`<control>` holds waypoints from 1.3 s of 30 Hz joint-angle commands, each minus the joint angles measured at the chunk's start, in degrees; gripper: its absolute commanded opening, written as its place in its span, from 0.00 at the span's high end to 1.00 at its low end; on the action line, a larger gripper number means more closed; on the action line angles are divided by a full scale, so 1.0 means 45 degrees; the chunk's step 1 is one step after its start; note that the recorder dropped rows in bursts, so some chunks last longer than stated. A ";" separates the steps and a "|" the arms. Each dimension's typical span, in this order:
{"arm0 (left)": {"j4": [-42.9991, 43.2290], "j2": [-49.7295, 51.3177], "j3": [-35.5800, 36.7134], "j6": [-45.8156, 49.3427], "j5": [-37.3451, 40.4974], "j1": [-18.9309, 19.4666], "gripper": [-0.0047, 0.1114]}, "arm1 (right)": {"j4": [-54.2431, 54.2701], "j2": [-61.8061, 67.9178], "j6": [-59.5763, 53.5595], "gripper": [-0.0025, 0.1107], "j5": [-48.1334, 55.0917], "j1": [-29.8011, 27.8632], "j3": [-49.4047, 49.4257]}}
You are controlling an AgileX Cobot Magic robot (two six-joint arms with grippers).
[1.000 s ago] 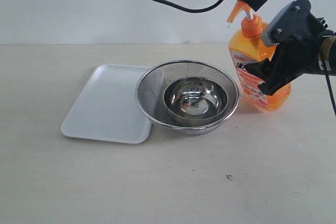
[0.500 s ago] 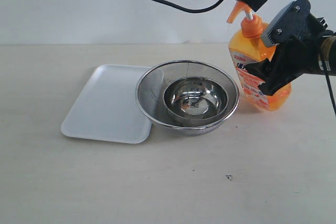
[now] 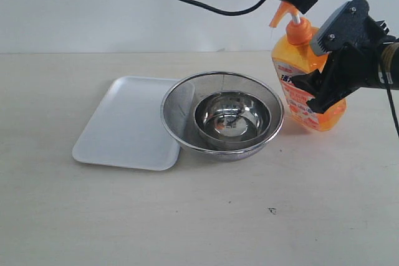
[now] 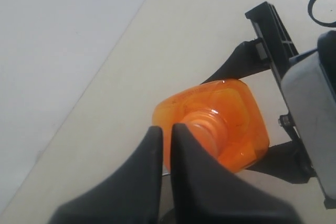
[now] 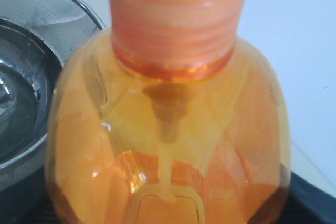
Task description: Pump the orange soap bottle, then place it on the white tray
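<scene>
jaws on the left gripper [image 4: 167, 132] are pinched together, only a thin slit between the two black fingers [image 4: 144, 177], and their tips sit right on top of the orange soap bottle [image 3: 298, 60], over its ribbed collar as the left wrist view has it. nothing is clamped between them. in the exterior view that arm hangs down from above, its tip against the orange pump head [image 3: 283, 12].

sweeping across the table [image 3: 249, 216] from the left now: the white tray [image 3: 124, 123] lies flat and bare. just beside it, on its right, the round mesh strainer [image 3: 181, 113], rim seemingly lapping over the tray's right edge. inside the strainer, a small shiny steel bowl [image 3: 232, 116].

further right, past the strainer and close to its rim, the bottle is tilted, its top leaning to the left, well apart from the tray, strainer between them. white stem [image 3: 296, 18] showing under the pump head.

and at the far right, the right gripper [image 3: 310, 91] comes in from the side with its jaws spread around the bottle's body, one black finger on each flank, clamped on it at label height. the right wrist view is filled by the bottle's translucent shoulder and collar, dip tube visible inside.
</scene>
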 commanded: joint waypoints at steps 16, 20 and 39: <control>0.3442 -0.4895 0.0220 -0.1166 0.1732 -0.0072 0.92 | 0.0389 -0.0194 0.0279 0.98 -0.0797 0.0020 -0.0184; 0.5518 -0.5693 0.0220 -0.2727 0.3343 -0.0049 0.92 | 0.0663 -0.0217 0.0205 0.98 -0.0568 0.0020 -0.0217; 0.5945 -0.7381 0.3962 -0.4343 0.3757 0.1374 0.92 | -0.1057 -0.3037 0.3049 0.98 -0.0524 0.0020 -0.1782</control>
